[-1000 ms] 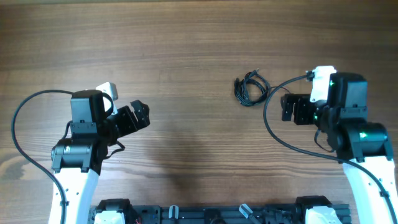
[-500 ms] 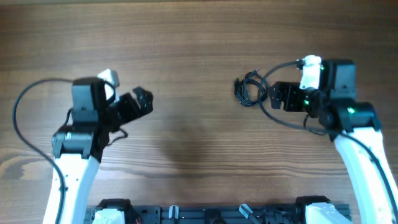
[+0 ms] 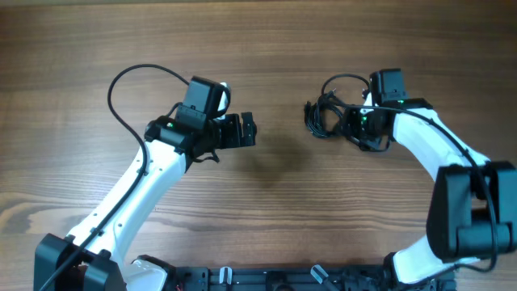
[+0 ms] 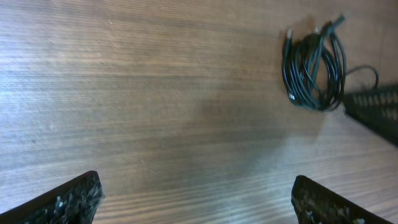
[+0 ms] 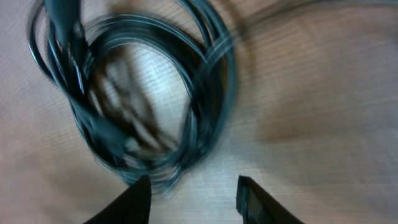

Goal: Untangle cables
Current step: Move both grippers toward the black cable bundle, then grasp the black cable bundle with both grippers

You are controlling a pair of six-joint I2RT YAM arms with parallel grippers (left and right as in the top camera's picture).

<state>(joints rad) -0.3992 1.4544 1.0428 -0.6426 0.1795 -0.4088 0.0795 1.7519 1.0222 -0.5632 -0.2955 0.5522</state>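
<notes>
The cables (image 3: 317,121) lie as one small knotted black bundle on the wooden table, right of centre. My right gripper (image 3: 352,124) sits just right of the bundle. In the right wrist view the coil (image 5: 224,81) fills the upper left, blurred. There my right gripper (image 5: 193,199) has its jaws partly apart over bare wood, and the left fingertip (image 5: 134,202) is at the coil's near edge. My left gripper (image 3: 249,131) is left of the bundle, wide open, well apart from it. The left wrist view shows the cables (image 4: 314,68) ahead at the upper right and the left gripper (image 4: 199,202) empty.
Thick black robot cables arch over each arm (image 3: 133,81) (image 3: 343,81). The right gripper's finger (image 4: 373,112) shows at the right edge of the left wrist view. A black rail (image 3: 266,279) runs along the table's near edge.
Both arms have moved in toward the middle. The right gripper has come up against the bundle and its jaws have narrowed. The left gripper swung rightward, still wide open.
</notes>
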